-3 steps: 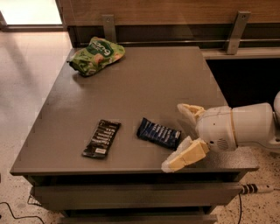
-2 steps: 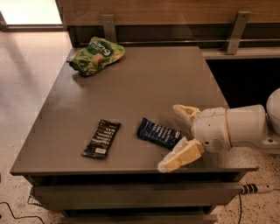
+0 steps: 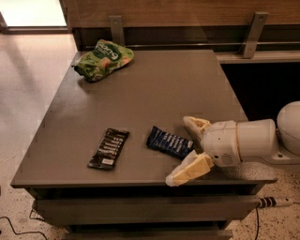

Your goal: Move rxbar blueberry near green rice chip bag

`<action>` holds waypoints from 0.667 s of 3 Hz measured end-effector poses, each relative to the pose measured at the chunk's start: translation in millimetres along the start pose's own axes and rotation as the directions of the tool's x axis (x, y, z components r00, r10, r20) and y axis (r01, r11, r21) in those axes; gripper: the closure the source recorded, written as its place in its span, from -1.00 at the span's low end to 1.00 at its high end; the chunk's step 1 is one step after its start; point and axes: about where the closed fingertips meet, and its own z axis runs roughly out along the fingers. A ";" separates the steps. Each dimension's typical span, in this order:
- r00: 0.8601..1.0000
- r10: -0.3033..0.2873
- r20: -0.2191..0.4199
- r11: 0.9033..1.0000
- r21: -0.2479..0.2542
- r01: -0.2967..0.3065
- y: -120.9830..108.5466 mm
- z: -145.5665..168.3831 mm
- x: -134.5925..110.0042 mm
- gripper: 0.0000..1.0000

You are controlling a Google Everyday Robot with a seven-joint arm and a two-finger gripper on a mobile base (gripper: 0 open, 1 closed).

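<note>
The gripper [image 3: 183,151] was seen at 4 o'clock on the table [image 3: 154,89], its fingers spread to either side of the right end of the rxbar blueberry [image 3: 168,142]. Whether that end was touched could not be told. The arm [image 3: 262,140] was cut off by the edge at 3 o'clock. The lettering on the blue wrapper and on the black bar [image 3: 108,148] was too small to be read.

A grey-brown table [image 3: 154,89] fills the middle, with a drawer front [image 3: 140,208] under its near edge; behind it runs a wooden wall panel [image 3: 178,9] carrying two metal brackets [image 3: 116,29]; the speckled floor [image 3: 14,201] lies below, a black cable [image 3: 11,226] across it; bright light [image 3: 33,11] falls at upper left.
</note>
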 end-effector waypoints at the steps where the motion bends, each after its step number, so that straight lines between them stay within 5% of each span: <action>1: 1.000 0.003 0.000 1.000 0.008 -0.003 -1.6 4.2 6.2 -0.70; 2: 1.000 -0.009 -0.006 1.000 0.012 0.009 -1.5 8.3 8.9 -0.08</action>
